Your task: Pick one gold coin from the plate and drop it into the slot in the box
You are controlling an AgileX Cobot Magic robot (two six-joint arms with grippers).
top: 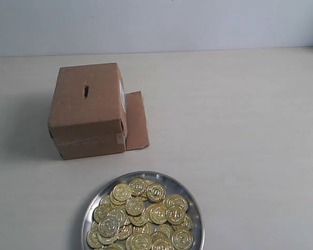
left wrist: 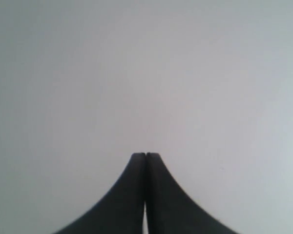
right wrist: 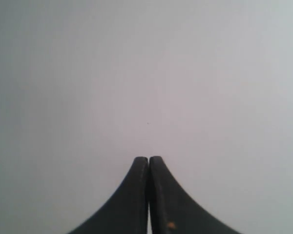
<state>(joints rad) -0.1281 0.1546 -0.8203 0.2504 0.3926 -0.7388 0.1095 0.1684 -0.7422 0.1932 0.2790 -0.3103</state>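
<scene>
Pale tabletop (top: pixel 240 130) bears one cardboard box (top: pixel 88 120) with one slot (top: pixel 86 91) on top and, nearer us, one silver plate (top: pixel 185 187) heaped with gold coins (top: pixel 141 216), too overlapped to count. Left gripper (left wrist: pixel 145 155) and right gripper (right wrist: pixel 149 158) are pinched closed, empty; we cannot place them against the coins

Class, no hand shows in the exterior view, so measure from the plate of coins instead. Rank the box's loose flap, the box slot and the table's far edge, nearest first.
1. Loose flap: at the right side of the box, just behind the plate.
2. Box slot: on the box top, farther back and left.
3. Table's far edge: farthest back, behind the box.
</scene>
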